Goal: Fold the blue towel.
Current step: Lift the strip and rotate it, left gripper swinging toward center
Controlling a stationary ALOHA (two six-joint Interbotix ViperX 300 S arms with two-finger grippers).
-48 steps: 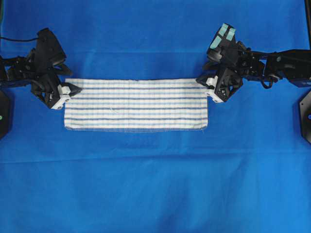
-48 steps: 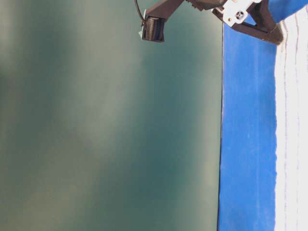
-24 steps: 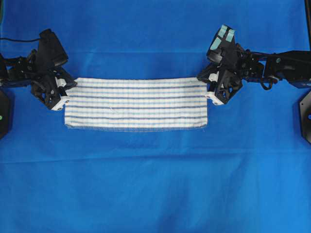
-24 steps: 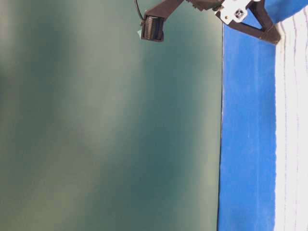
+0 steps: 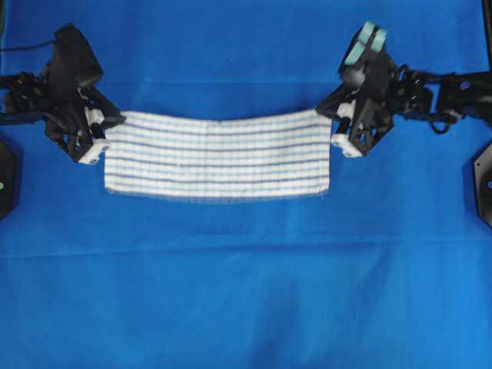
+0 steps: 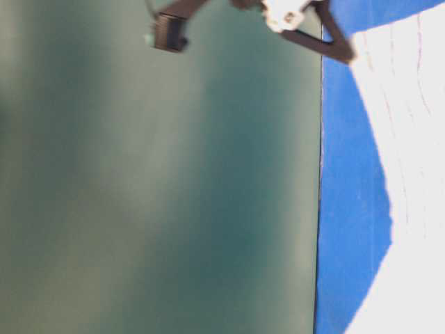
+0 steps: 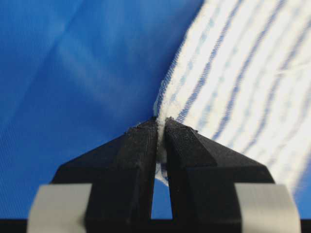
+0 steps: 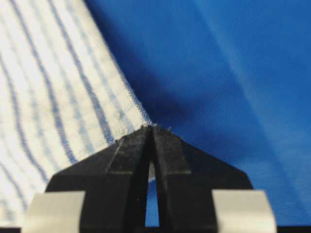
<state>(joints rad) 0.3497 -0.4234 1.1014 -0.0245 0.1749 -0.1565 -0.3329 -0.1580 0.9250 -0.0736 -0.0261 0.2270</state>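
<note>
The blue towel (image 5: 217,156), white with thin blue stripes, lies as a long folded strip across the middle of the overhead view. Its far edge is lifted at both ends and sags in the middle. My left gripper (image 5: 110,121) is shut on the towel's far left corner; the left wrist view shows the cloth (image 7: 243,73) pinched between the jaws (image 7: 161,124). My right gripper (image 5: 328,113) is shut on the far right corner; the right wrist view shows the towel (image 8: 43,92) caught at the jaw tips (image 8: 151,128). The table-level view shows the raised towel (image 6: 410,139).
A large plain blue cloth (image 5: 246,292) covers the whole table under the towel. The black arm bases sit at the left edge (image 5: 6,177) and right edge (image 5: 484,181) of the overhead view.
Both grippers have closed on the towel's far corners and risen, moving away toward the far side. The far edge has lifted off the cloth and now bows between them.
</note>
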